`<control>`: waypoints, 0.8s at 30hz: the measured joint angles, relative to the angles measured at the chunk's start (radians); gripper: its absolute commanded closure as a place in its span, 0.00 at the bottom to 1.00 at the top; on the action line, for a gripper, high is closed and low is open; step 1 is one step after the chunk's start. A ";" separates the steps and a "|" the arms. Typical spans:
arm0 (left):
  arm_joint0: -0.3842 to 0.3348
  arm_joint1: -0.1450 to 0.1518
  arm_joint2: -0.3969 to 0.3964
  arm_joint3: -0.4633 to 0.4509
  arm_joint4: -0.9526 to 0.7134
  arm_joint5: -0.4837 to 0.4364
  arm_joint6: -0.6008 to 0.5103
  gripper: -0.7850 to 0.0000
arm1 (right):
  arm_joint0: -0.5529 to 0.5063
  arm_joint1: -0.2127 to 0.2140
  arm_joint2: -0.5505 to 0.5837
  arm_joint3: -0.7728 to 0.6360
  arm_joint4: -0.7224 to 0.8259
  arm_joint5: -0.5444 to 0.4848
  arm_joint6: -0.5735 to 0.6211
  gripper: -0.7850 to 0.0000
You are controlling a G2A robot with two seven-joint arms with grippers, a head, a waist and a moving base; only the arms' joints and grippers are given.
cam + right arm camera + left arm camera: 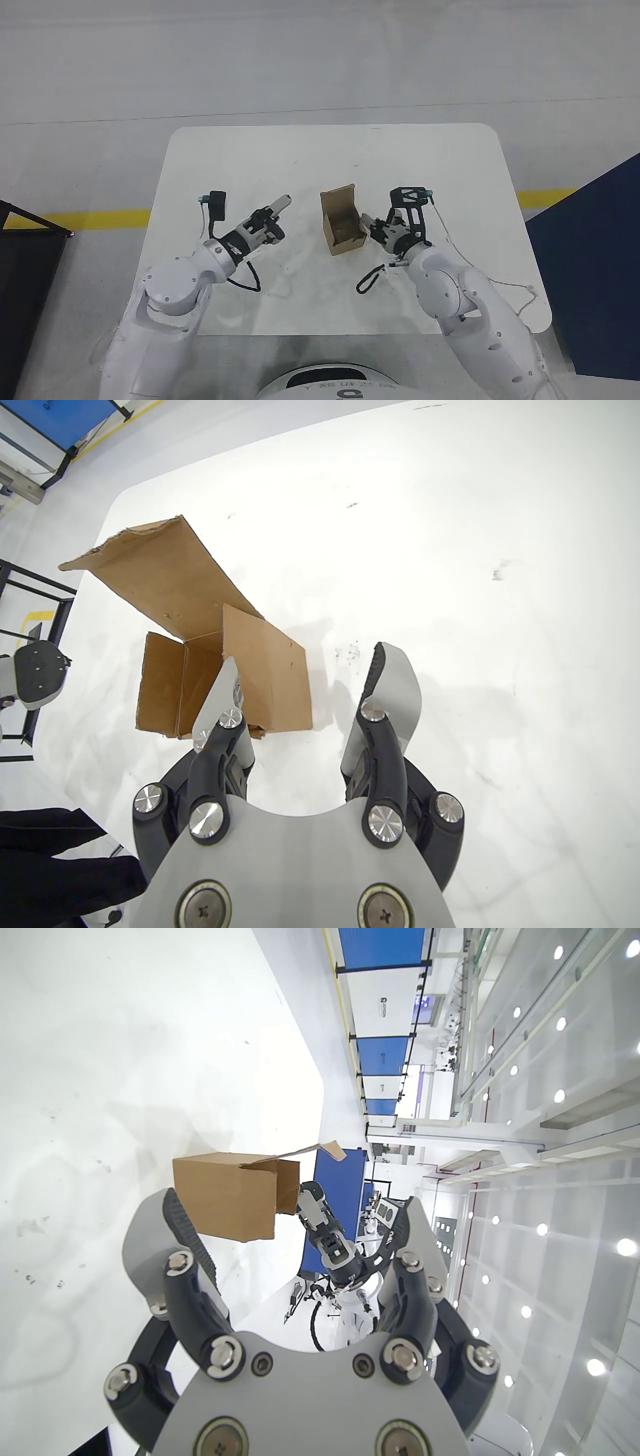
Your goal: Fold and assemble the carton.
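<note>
In the top view you see the carton [342,222] near the middle of the frame, standing on the white desk [250,160]. Its mouth is open to the top, and one long flap [160,570] stands up at the side nearer the upper edge of the frame. The other walls are lower.

Your right gripper [377,226] is just to the right of the carton in that view. In the right wrist view its fingers [382,680] are spread apart and grasp nothing. One finger lies in front of a carton [270,680] wall at the mouth, and the other is over bare desk beside it. I cannot tell if the first finger touches the cardboard.

Your left gripper [283,203] is to the left of the carton, apart from it, and points toward it. Its fingers [185,1228] are also released and wide. Between them, in the left wrist view, you see the carton [225,1198] farther off, with the right gripper [312,1208] at its open edge.
</note>
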 measured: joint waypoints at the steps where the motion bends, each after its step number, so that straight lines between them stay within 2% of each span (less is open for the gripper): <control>1: -0.003 -0.001 0.003 0.017 -0.009 -0.007 0.010 0.00 | 0.017 -0.002 -0.009 0.020 0.005 0.002 0.006 0.42; 4: -0.015 -0.002 0.012 0.053 -0.031 -0.024 0.027 0.00 | 0.055 -0.008 -0.028 0.064 0.009 0.004 0.013 0.44; 12: -0.061 -0.006 0.042 0.119 -0.063 -0.043 0.048 0.00 | 0.090 -0.016 -0.058 0.112 0.022 0.000 0.072 0.59; 15: -0.078 -0.006 0.051 0.135 -0.071 -0.046 0.050 0.00 | 0.095 -0.016 -0.057 0.110 0.022 0.004 0.087 0.87; 17: -0.085 -0.006 0.055 0.143 -0.077 -0.047 0.050 0.00 | 0.092 -0.016 -0.052 0.097 0.019 0.010 0.095 1.00; 24: -0.097 -0.004 0.060 0.160 -0.080 -0.052 0.047 0.00 | 0.039 -0.006 -0.040 -0.008 -0.099 0.054 0.133 1.00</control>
